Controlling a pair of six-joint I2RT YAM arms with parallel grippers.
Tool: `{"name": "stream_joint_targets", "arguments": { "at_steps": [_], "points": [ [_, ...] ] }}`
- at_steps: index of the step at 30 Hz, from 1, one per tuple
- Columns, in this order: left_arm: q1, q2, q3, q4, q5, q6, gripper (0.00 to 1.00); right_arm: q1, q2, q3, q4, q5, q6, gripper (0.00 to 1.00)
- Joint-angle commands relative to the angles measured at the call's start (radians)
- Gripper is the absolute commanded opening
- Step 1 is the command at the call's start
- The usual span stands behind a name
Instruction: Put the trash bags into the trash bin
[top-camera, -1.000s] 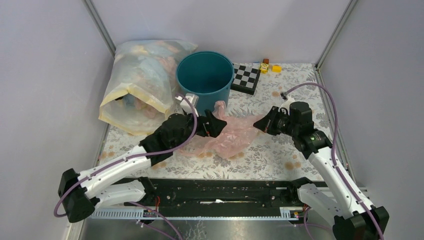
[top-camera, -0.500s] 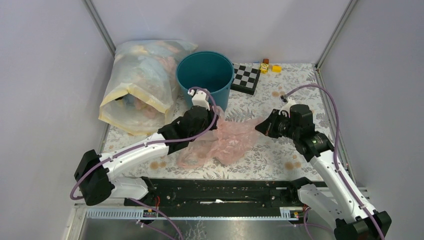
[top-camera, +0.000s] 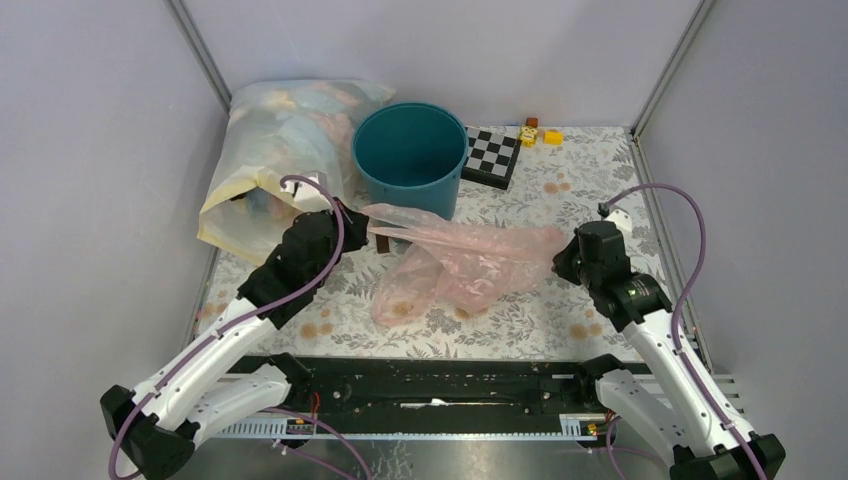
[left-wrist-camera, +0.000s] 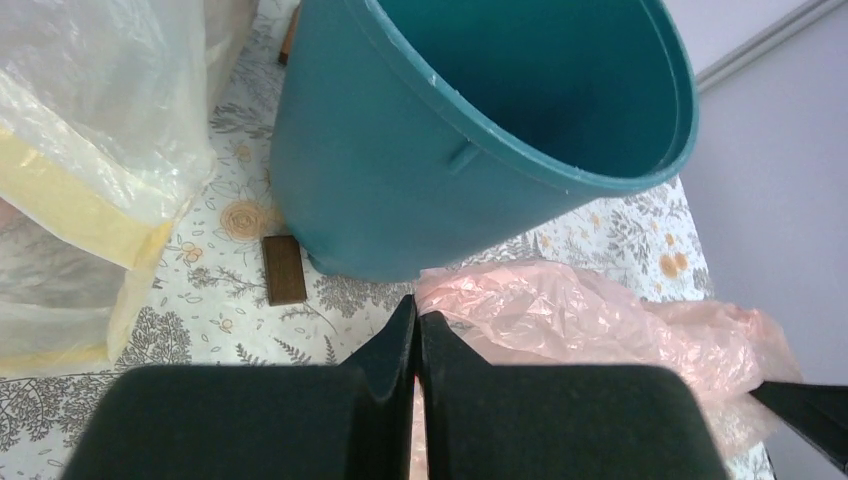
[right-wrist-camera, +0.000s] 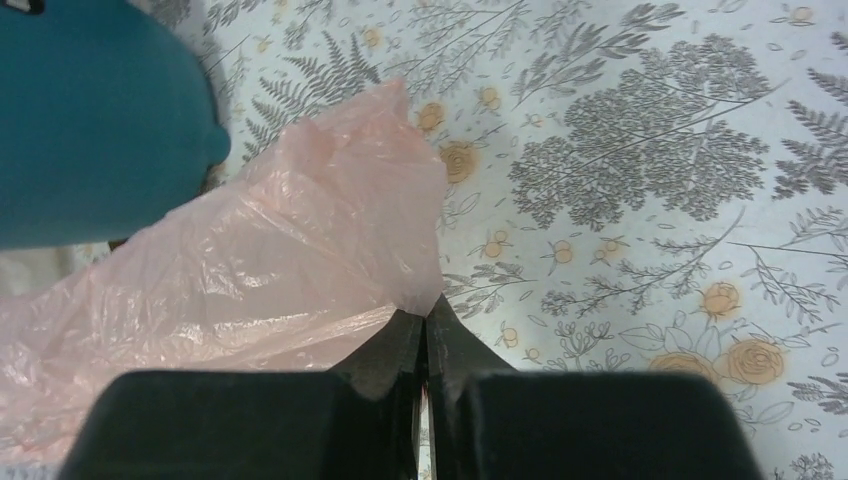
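Trash bags (top-camera: 470, 262) here come down to one pale pink film, and it looks feather-light, limp and crinkly. I judge it will sag, cling and slip out of a weak pinch, so its corners or edges are the places to take it, since the middle only bunches. At the left of the overhead view, the left gripper (left-wrist-camera: 416, 335) has its fingers pressed together on the film's left corner, just in front of the trash bin (top-camera: 410, 190), whose open mouth sits at upper centre beside a big clear sack (top-camera: 280, 150) at upper left. From that pinch the trash bags film runs rightward as a loose band, its slack belly seeming to rest on the flowered table (top-camera: 560, 170) at mid frame. At the right, the right gripper (right-wrist-camera: 425, 332) is clamped on the opposite corner, the film spreading away left of its tips. All of the film is outside the bin, near its front wall.
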Motion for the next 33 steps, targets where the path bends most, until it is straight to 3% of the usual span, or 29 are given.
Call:
{"name": "stream_joint_targets", "arguments": {
  "at_steps": [1,3,4,5,7,12,21,29,33],
  "points": [
    [0.007,-0.009,0.030,-0.052,0.065,0.023,0.00,0.005,-0.024,0.003,-0.035,0.155,0.043,0.07],
    [0.007,-0.018,0.053,-0.050,0.123,0.038,0.00,0.005,-0.061,0.009,-0.022,0.142,0.009,0.13],
    [0.008,-0.022,0.064,-0.045,0.160,0.044,0.00,0.005,-0.071,0.011,-0.003,0.104,-0.027,0.24],
    [0.008,-0.025,0.077,-0.037,0.208,0.050,0.00,0.005,-0.092,0.013,0.018,0.051,-0.064,0.45],
    [0.007,-0.022,0.110,-0.026,0.306,0.056,0.00,0.005,-0.117,0.022,0.056,-0.058,-0.122,0.63],
    [0.007,0.000,0.179,-0.023,0.486,0.051,0.00,0.005,-0.118,0.069,0.082,-0.175,-0.177,0.79],
    [0.007,-0.051,0.083,-0.014,0.481,0.037,0.00,0.005,0.001,0.017,0.095,-0.068,-0.104,0.82],
    [0.007,-0.087,0.023,-0.034,0.480,0.063,0.00,0.005,0.110,-0.154,0.402,-0.374,-0.127,0.76],
    [0.008,-0.099,0.022,-0.056,0.490,0.085,0.00,0.005,0.211,-0.190,0.509,-0.423,-0.140,0.75]
  ]
}}
